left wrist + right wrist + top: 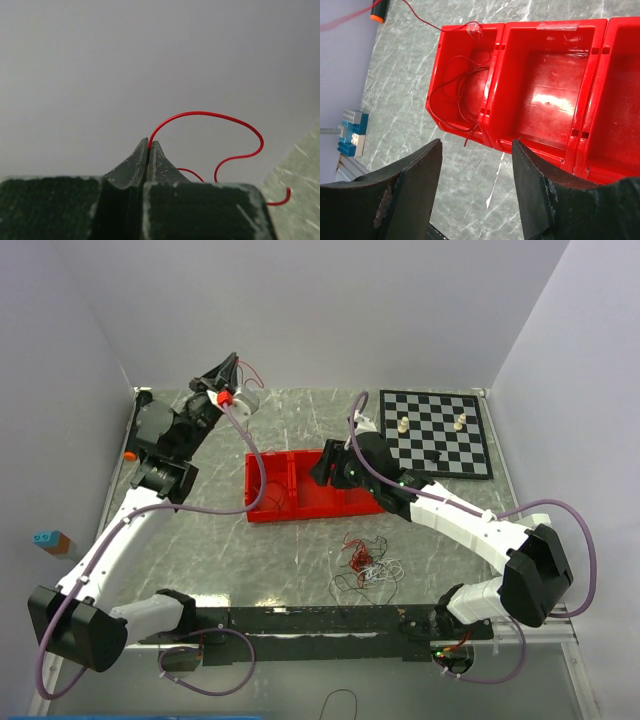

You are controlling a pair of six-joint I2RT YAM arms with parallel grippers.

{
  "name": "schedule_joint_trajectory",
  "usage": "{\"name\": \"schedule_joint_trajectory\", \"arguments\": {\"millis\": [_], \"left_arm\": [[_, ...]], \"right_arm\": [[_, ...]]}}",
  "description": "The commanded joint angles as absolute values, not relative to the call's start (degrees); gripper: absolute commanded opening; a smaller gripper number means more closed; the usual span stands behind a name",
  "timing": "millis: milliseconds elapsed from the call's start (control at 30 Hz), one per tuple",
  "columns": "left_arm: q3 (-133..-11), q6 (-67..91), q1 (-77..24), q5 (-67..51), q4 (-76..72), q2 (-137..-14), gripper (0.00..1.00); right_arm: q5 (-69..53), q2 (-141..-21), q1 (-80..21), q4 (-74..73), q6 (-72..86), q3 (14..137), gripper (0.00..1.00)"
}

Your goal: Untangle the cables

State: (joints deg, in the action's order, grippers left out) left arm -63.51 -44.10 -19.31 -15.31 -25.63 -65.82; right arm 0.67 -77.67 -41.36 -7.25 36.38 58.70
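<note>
A tangle of thin red, white and black cables [366, 561] lies on the table in front of the red tray [300, 508]. A separate red cable [210, 114] arcs up and to the right from my left gripper [149, 146], which is shut on it. That gripper [232, 362] is raised at the far left by the back wall. The same red cable [465, 85] also lies coiled in the tray's left compartment [451, 131]. My right gripper [476, 145] is open and holds nothing, just off the tray's edge; the top view shows it [322, 472] at the tray's right part.
A chessboard [437, 455] with a few pieces lies at the back right. Blue toy blocks [352, 132] sit off the table's left edge. An orange-tipped black object shows near the wall. The tray's middle compartment [545, 90] holds no cable.
</note>
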Motion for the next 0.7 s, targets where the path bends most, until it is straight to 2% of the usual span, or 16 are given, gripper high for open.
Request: {"name": "schedule_joint_trajectory", "arguments": {"millis": [0, 233, 333, 467, 667], "left_arm": [[-62.1, -42.7, -19.3, -10.0, -19.3, -66.2, 0.01], [-65.6, -31.1, -19.9, -10.1, -4.1, -67.3, 0.01], [-67.7, -26.1, -19.9, -17.7, 2.4, -66.5, 0.01], [-67.1, -21.9, -21.1, -26.4, 3.7, -63.8, 0.01], [-66.7, -21.6, -24.4, -24.1, 5.3, -64.6, 0.01]], "right_arm": [[1.8, -74.5, -40.9, -7.5, 36.4, 58.3, 0.64], [3.2, -73.9, -40.9, -8.1, 36.6, 57.6, 0.64], [3.5, -73.7, -40.5, -7.6, 37.0, 56.9, 0.64], [3.4, -73.8, -40.3, -7.4, 37.4, 56.1, 0.64], [3.5, -73.2, -40.3, -6.9, 38.1, 54.9, 0.64]]}}
